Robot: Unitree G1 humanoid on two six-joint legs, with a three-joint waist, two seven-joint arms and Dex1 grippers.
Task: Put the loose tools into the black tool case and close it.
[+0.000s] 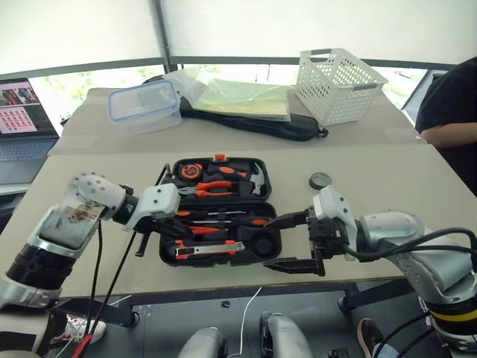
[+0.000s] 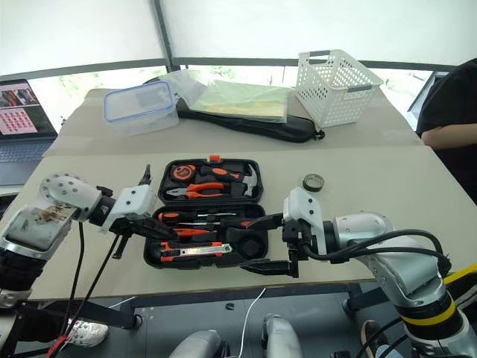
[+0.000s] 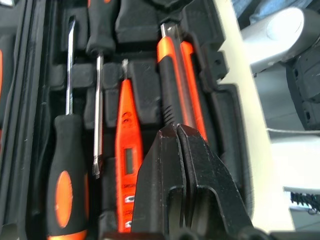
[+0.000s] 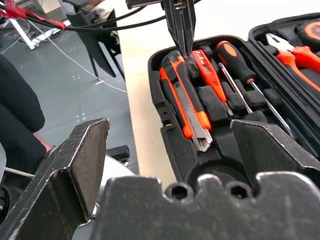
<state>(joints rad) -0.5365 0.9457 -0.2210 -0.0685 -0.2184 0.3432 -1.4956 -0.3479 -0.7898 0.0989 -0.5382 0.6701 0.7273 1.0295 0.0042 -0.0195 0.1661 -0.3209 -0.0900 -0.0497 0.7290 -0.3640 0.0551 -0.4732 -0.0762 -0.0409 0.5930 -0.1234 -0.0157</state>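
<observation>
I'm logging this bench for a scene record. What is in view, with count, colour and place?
Moulded-plastic hinged tool case: one, black, open at the front table's middle.
Screwdrivers: two, orange-and-black handles, in the case's near half.
Slim tester screwdriver: one, orange, beside them.
Utility knife: one, black-and-orange, near edge recess.
Pliers: one, orange-handled, far half.
Small tape roll: one, dark, on the table right of the case.
Lattice basket: one, white, back table.
Lidded box: one, clear, blue-rimmed, back table.
Laptop: one, far left.
Left hand: shut, tip at the knife.
Right hand: open, at the case's right end.
</observation>
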